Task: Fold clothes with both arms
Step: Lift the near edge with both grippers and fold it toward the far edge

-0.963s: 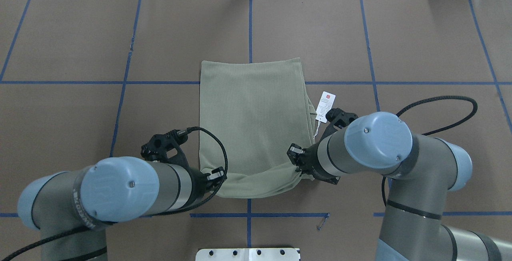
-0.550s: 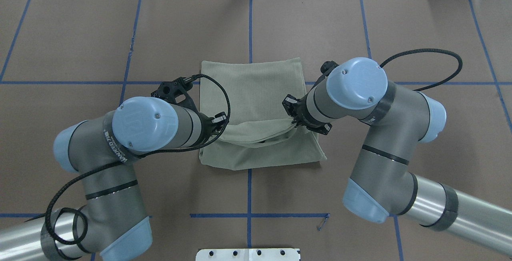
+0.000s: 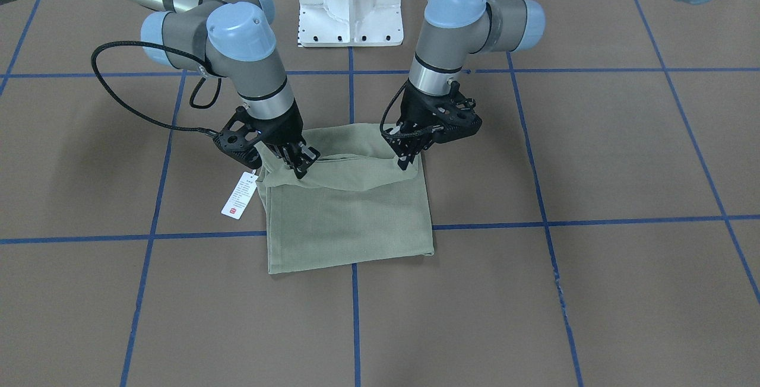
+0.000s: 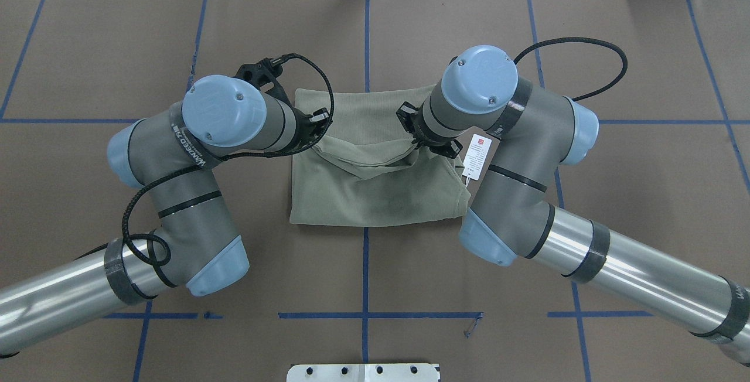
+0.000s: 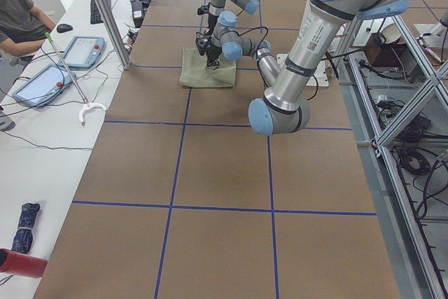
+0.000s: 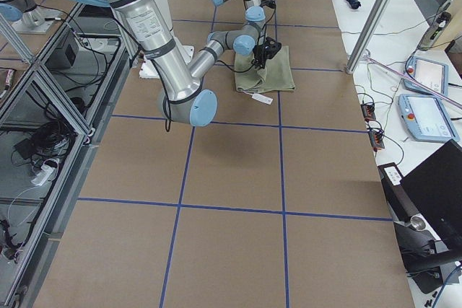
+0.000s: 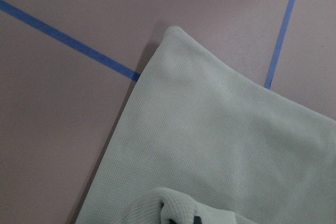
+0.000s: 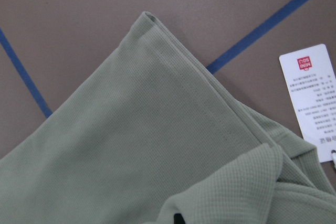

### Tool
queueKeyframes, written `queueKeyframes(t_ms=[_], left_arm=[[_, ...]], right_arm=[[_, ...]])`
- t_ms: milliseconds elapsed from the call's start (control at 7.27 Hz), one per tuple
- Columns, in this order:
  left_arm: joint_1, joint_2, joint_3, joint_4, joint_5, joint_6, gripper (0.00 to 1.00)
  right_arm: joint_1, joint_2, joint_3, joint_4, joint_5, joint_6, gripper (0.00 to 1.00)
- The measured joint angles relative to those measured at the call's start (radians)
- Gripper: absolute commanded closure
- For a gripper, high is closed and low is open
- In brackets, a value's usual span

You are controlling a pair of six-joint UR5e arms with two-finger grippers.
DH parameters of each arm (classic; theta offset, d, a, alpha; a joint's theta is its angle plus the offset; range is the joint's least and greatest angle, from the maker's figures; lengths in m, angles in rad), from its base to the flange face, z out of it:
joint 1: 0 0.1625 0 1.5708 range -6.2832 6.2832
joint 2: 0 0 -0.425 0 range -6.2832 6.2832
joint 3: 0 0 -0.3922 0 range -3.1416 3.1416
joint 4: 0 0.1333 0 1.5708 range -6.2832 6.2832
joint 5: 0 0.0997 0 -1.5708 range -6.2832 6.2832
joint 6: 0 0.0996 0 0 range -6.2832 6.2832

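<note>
Two grey metal tubular robot arms with light blue joint caps reach out over a flat brown table [image 4: 586, 48] marked off by blue tape lines [image 4: 539, 48]. Between them lies a pale sage-green long-sleeved knit shirt [image 4: 375, 200], folded to a rough rectangle at the middle of the table, where two tape lines cross.

The left arm [image 4: 222, 115] bends in over the shirt's left side, and its black two-finger left gripper [image 3: 407, 152] is clenched on a bunch of the shirt's upper layer. The right arm [image 4: 480, 80] mirrors it on the right side. Its black two-finger right gripper [image 3: 297, 164] is pinched tight on the same layer.

The held edge is raised off the cloth below and sags in a shallow curve between the two grippers. It runs back to a fold at the shirt's near edge. Beyond the grippers the lower layer lies flat and uncovered as far as the shirt's far edge. In both wrist views that flat layer fills most of the picture, one corner resting on the table, with gathered knit bunched at the bottom by the fingertips.

A white rectangular paper hang tag [image 3: 239, 196] with a small red mark lies on the table just right of the shirt, close beside the right gripper. A looping black cable [image 4: 577, 48] arcs from the right arm's wrist. The white pedestal base [image 3: 350, 1] stands at the table's near edge between the arms. In the left side view a seated person [image 5: 17, 15] is partly visible at a white side bench beyond the table's far edge.
</note>
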State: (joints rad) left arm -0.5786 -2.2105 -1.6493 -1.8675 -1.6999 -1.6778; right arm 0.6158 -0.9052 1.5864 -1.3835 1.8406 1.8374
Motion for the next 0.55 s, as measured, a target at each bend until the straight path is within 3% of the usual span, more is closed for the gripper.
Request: queueKeyframes(t_ms=[138,275,550], left_arm=[[-0.017,-0.021,0.051,-0.019,-0.004,0.003,0.84],[-0.043,-0.052,0.115,-0.039,-0.005,0.002,0.01],[-0.111,-0.142,0.285,-0.084,-0.006,0.038,0.00]], right_arm=[[0.013,0.033,-0.065,0.010,0.002,0.000,1.00],[0.032,0.067,-0.142,0.032,0.003,-0.001,0.01],[0.070,0.107,-0.239,0.080,0.005,-0.006,0.00]])
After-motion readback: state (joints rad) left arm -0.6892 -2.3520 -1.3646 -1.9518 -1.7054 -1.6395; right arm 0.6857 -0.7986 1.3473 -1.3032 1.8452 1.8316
